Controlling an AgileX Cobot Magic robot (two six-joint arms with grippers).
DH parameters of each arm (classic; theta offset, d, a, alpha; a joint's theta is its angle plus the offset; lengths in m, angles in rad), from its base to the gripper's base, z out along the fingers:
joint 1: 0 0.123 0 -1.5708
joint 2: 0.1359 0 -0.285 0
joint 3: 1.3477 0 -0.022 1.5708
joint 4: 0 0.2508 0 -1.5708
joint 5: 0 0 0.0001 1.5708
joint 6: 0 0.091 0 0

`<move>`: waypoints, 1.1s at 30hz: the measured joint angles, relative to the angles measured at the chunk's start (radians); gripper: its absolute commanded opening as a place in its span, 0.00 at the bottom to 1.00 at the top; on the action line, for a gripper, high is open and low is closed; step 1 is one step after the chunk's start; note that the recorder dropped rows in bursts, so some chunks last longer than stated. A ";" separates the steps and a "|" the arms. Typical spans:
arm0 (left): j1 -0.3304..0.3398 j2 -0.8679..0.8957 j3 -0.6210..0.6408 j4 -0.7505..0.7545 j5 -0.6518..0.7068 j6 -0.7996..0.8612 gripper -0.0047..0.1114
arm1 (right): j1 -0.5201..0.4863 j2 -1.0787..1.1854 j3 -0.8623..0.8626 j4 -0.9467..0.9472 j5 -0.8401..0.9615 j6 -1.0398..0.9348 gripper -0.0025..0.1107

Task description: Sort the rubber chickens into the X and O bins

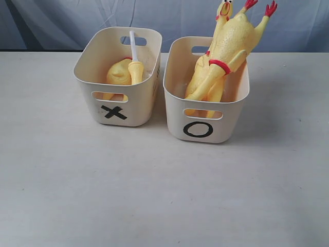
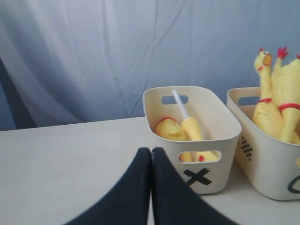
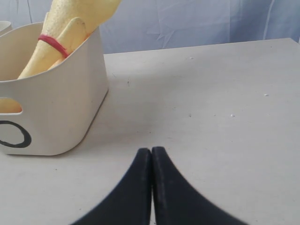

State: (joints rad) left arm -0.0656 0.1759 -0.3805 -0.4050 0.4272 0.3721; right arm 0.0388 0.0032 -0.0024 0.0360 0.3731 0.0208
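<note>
Sorting looks finished: chicken pieces [image 1: 123, 72] lie in the X bin [image 1: 139, 109] (left), whole chickens [image 1: 231, 46] in the O bin [image 1: 226, 126]. The left tool [image 2: 151, 151] and right tool [image 3: 151, 151] are closed and empty, so no further pick seems needed.

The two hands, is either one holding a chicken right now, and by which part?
Nothing is held. The left hand and the right hand are both shut and empty.

We see a test room, like a lab. A plain pale tabletop [image 1: 164, 195] fills the view, and a wrinkled blue-grey cloth [image 1: 61, 20] hangs like a backdrop right behind the tabletop.
</note>
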 measured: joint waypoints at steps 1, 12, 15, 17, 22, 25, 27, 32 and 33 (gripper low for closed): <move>0.034 -0.027 0.015 -0.017 0.007 0.007 0.04 | 0.000 0.000 0.000 0.000 0.000 0.000 0.02; 0.212 -0.170 0.172 -0.093 0.035 0.072 0.04 | 0.000 0.000 0.000 0.000 0.000 -0.002 0.02; 0.214 -0.170 0.213 -0.095 0.033 0.076 0.04 | 0.000 0.000 0.000 0.000 0.000 -0.002 0.02; 0.214 -0.170 0.244 -0.097 0.033 0.081 0.04 | 0.000 0.000 0.000 0.000 0.000 -0.002 0.02; 0.214 -0.170 0.313 -0.001 0.012 0.087 0.04 | 0.000 0.000 0.000 0.000 0.000 -0.002 0.02; 0.192 -0.170 0.341 0.096 -0.022 0.047 0.04 | 0.000 0.000 0.000 0.000 0.000 -0.002 0.02; 0.143 -0.170 0.365 0.188 -0.047 -0.040 0.04 | 0.000 0.000 0.000 0.000 0.002 -0.002 0.02; 0.034 -0.172 0.376 0.390 -0.100 -0.237 0.04 | 0.000 0.000 0.000 0.000 0.002 0.000 0.02; 0.028 -0.172 0.376 0.405 -0.104 -0.267 0.04 | 0.000 0.000 0.000 0.000 0.002 0.000 0.02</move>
State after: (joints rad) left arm -0.0381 0.0043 -0.0042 0.0000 0.3227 0.1048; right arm 0.0388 0.0032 -0.0024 0.0360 0.3749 0.0207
